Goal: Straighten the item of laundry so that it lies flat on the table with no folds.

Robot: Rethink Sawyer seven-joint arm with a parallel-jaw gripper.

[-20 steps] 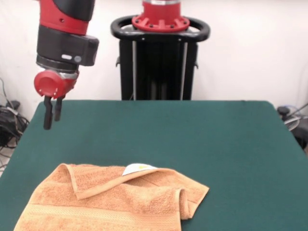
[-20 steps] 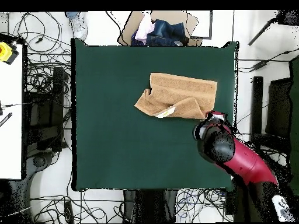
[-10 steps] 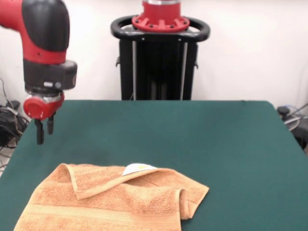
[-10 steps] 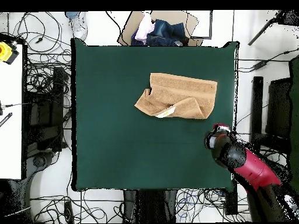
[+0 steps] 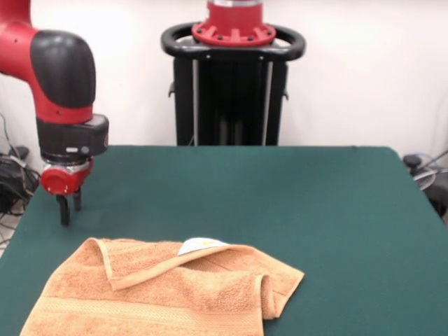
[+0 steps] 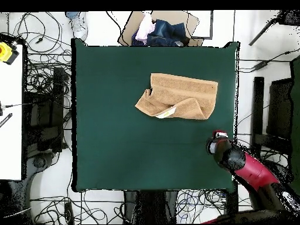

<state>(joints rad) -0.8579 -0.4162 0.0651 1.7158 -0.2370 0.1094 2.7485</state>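
Orange-tan towel (image 5: 164, 290) rumpled on green tabletop (image 5: 294, 203), edge folded over, white tag (image 5: 201, 244) peeking out, near corner cut off. Tool (image 5: 68, 210) near tabletop's edge, apart from towel, empty, fingers fully parted.

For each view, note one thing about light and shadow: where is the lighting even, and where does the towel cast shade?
Front view: even, soft light on the table, no glare; the towel shows slight shade under its folded flap and curled corner; the end effector hangs beside it. Overhead view: flat light; the towel casts barely any shadow.
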